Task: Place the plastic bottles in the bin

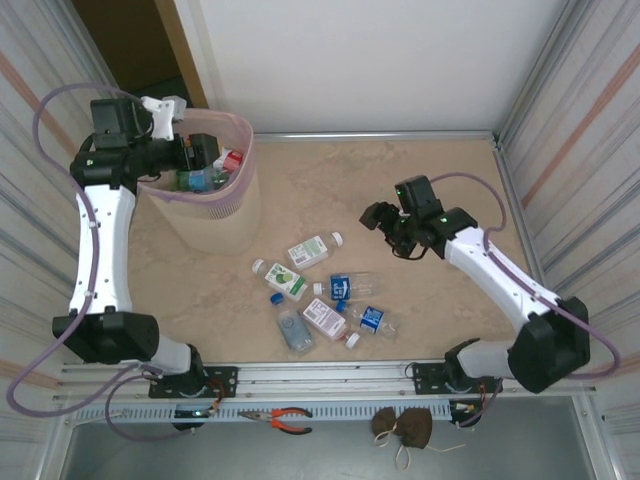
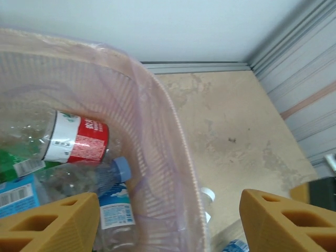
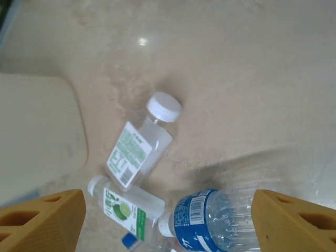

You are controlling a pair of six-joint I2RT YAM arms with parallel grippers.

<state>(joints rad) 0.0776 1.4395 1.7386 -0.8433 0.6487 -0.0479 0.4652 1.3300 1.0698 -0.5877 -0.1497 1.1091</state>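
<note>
Your right hand (image 3: 168,223) hangs over the loose bottles on the pale marbled counter (image 3: 252,63), its orange fingers (image 3: 42,218) spread wide with nothing between them. Just ahead of it and below, a clear square plastic bottle with a green label and white cap (image 3: 139,149) lies on its side. Directly under the hand is a round clear plastic bottle with a blue label (image 3: 210,218). Expect both to be light, empty and thin-walled: they will dent under a hard squeeze, and the round one will likely roll or skid on the smooth surface. Take the square one across its flat labelled middle, a finger on each broad side, not at the tapered neck. That arm reaches in toward the middle with the wrist pitched down. Your left hand (image 2: 168,226) is likewise wide open and empty, poised over the tall beige ribbed bin with a translucent pink liner (image 2: 173,131), arm raised and elbow bent. Beneath it, inside, lie a clear plastic bottle with a red label (image 2: 79,139) and several more
</note>
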